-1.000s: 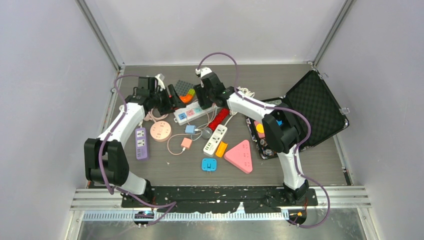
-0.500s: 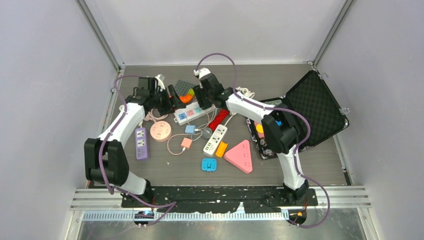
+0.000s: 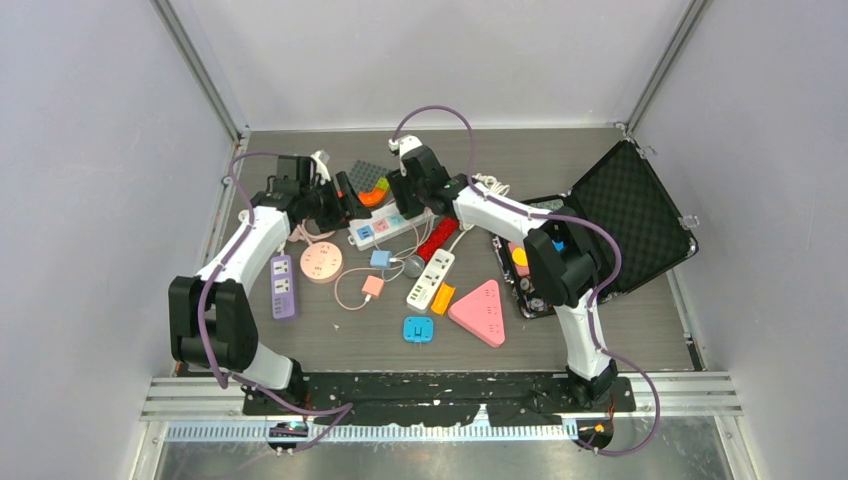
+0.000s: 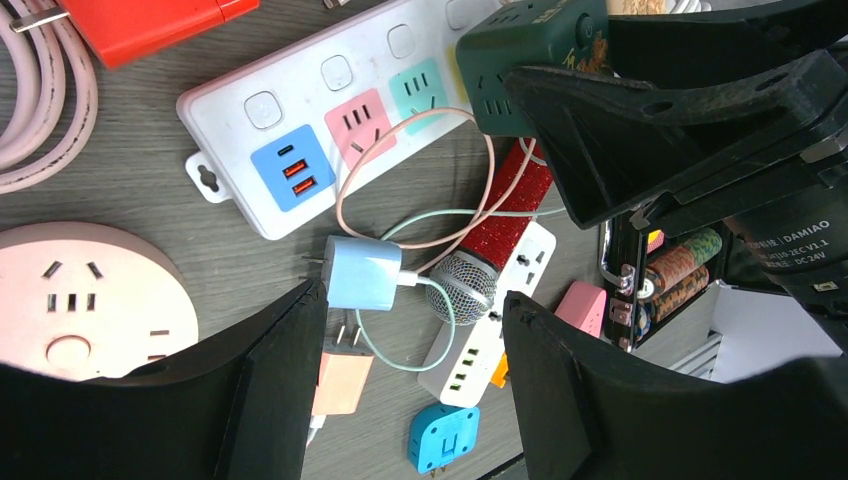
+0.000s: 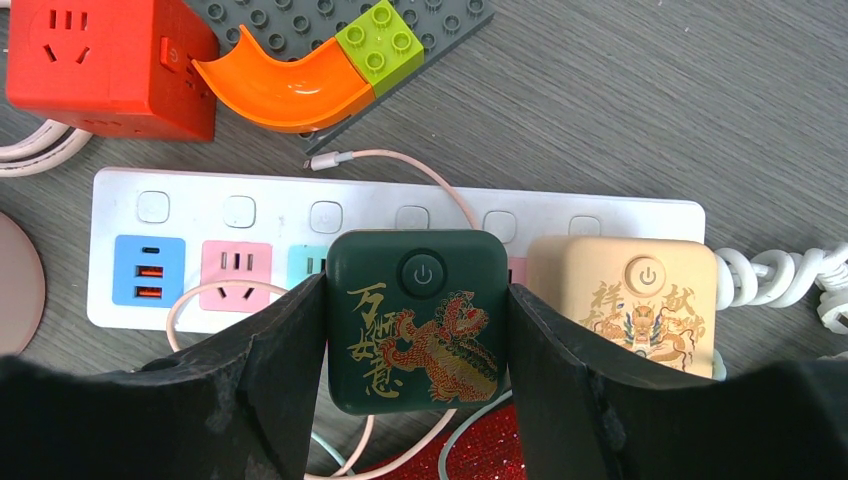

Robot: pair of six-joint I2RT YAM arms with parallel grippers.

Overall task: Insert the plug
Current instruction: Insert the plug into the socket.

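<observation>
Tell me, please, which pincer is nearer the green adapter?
Right. The right pincer clasps the green adapter on both sides; the left pincer hovers apart, open above the blue charger.

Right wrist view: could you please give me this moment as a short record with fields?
right gripper: shut on green plug
green plug position: over white power strip, beside beige plug
fully seated: cannot tell
left gripper: open, empty, hovering above blue charger
</observation>
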